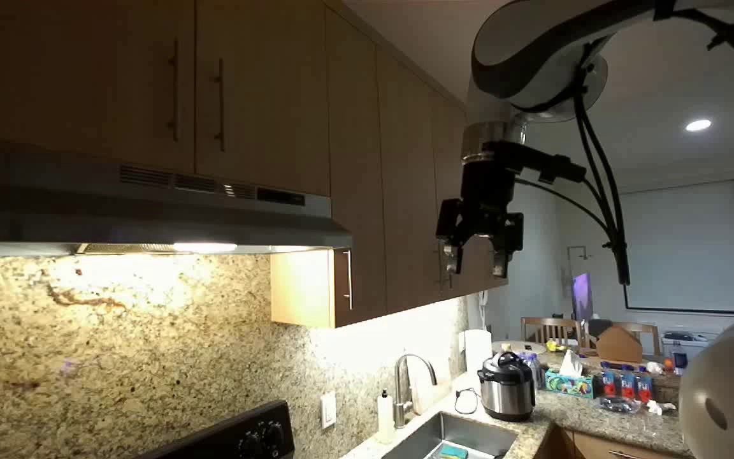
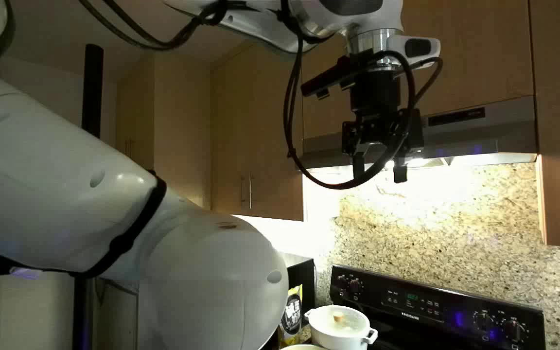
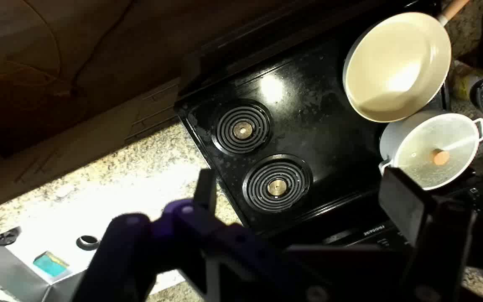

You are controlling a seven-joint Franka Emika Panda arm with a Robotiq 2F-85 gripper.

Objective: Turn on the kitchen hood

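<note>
Hood [image 1: 150,213] runs under the cabinets [image 1: 265,95] and above the speckled wall [image 1: 150,344], its lamp [image 1: 204,247] glowing beneath it. Vents [image 1: 195,183] and a dark panel [image 1: 281,196] line its upper front. In an exterior view the hand [image 1: 476,261] hangs apart from the hood, its fingers [image 1: 453,260] pointing down and spread well away from each other; in an exterior view it covers part of the hood [image 2: 503,131]. In the wrist view the stove [image 3: 329,138] lies below the hand, with two coils [image 3: 243,131], a pan [image 3: 392,54] and, beside the pan, a white pot [image 3: 390,136] with its lid [image 3: 421,163] on. A cooker [image 1: 508,389] stands on the tabletop [image 1: 615,424] near the sink [image 1: 475,428], with a tissue box [image 1: 569,384] farther back, and a sponge [image 3: 50,264] lies in the sink.
</note>
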